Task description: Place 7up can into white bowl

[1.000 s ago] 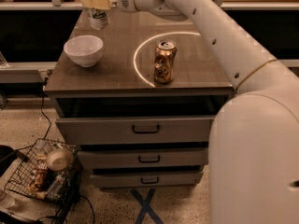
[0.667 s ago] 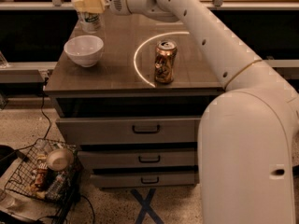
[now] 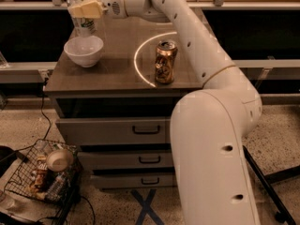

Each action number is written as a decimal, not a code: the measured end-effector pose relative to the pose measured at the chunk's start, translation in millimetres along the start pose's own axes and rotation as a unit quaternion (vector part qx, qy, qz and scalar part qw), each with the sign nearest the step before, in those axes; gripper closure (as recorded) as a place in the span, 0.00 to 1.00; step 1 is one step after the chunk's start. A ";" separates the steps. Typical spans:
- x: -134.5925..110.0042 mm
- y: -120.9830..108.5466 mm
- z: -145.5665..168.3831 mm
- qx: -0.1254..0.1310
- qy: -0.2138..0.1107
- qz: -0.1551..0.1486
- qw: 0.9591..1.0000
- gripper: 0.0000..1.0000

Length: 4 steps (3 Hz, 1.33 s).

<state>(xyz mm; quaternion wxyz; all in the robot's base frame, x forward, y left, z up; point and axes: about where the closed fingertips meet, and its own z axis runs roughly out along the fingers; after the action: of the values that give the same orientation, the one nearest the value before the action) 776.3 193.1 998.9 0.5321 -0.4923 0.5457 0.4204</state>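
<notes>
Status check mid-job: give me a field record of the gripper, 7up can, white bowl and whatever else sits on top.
gripper: over cabinet top back-left, shut on 7up can
7up can: upright, held just above white bowl far rim, not in it
white bowl: upright on the left side, nothing inside
brown-gold can: upright, right of bowl, apart from it

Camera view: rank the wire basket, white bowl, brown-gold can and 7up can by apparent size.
1. wire basket
2. white bowl and brown-gold can, about alike
3. 7up can, gripped by the end effector just beyond the bowl; it is partly covered and farther off, so unsure
</notes>
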 end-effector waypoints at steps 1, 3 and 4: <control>5.7 0.4 -4.2 -0.015 0.002 0.001 1.000 1.00; 29.2 2.0 -12.8 -0.032 0.003 0.028 0.999 1.00; 42.7 2.5 -11.5 -0.038 -0.001 0.047 0.998 1.00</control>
<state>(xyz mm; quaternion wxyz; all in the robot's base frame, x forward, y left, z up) 774.1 178.3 957.2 0.4931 -0.4861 0.5510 0.4659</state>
